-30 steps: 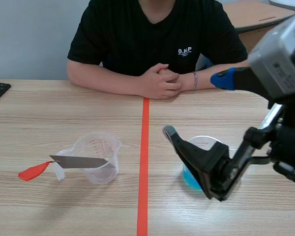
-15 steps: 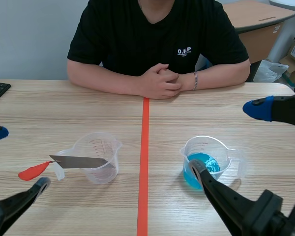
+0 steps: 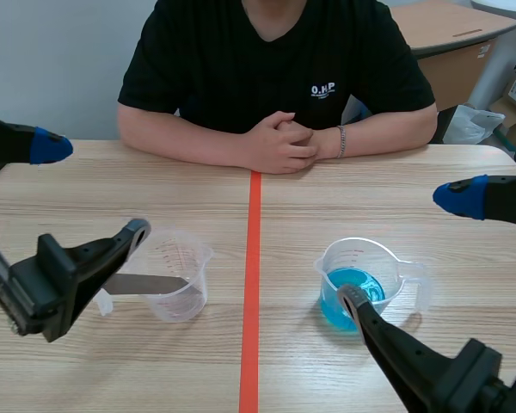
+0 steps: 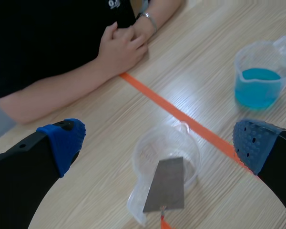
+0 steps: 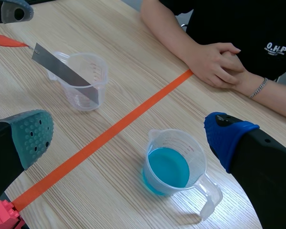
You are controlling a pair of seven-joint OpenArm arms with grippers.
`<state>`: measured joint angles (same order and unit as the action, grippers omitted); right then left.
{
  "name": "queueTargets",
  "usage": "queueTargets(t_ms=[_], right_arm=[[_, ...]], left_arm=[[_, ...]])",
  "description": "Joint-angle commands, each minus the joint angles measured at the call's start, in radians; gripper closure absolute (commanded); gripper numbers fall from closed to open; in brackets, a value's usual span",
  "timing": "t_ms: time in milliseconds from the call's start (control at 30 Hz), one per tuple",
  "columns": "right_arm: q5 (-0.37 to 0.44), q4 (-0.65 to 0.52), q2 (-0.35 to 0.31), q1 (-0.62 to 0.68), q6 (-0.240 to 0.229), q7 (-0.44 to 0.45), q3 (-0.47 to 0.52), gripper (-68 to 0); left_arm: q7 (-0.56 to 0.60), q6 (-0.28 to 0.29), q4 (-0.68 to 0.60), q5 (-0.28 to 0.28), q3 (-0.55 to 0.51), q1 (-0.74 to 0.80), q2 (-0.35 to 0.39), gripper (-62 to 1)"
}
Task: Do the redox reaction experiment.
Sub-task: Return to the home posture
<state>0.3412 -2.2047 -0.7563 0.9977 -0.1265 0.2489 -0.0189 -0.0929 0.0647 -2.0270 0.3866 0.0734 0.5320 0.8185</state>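
We're hovering mid-table: left gripper (image 3: 95,189) wide open by the empty beaker (image 3: 179,274), right gripper (image 3: 406,247) released by the blue beaker (image 3: 361,277).

Bright, even light is coming down from overhead onto the worktop (image 3: 86,198). The blue-liquid cup (image 5: 169,164) is casting a soft, pale shadow just beside its base, on the robot's side; the clear cup (image 3: 179,277) is doing the same. The metal strip (image 4: 167,187) is giving off a dull grey sheen.
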Motion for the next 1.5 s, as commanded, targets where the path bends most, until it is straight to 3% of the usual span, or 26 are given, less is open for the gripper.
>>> queueTargets(t_ms=[0, 133, 333, 1467], right_arm=[[0.004, -0.011, 0.003, -0.009, 0.007, 0.014, 0.007, -67.9], [0.004, -0.011, 0.003, -0.009, 0.007, 0.011, 0.007, -67.9], [0.004, -0.011, 0.003, -0.009, 0.007, 0.008, 0.007, -67.9], [0.004, -0.011, 0.003, -0.009, 0.007, -0.019, 0.007, -67.9]], left_arm=[[0.003, 0.001, -0.012, -0.011, 0.026, -0.031, -0.025, -62.3], [-0.012, 0.001, -0.009, -0.058, 0.09, -0.096, -0.071, -62.3], [0.003, 0.001, -0.007, -0.085, 0.129, -0.122, -0.093, -62.3], [-0.065, 0.002, -0.001, -0.085, 0.129, -0.116, -0.092, -62.3]])
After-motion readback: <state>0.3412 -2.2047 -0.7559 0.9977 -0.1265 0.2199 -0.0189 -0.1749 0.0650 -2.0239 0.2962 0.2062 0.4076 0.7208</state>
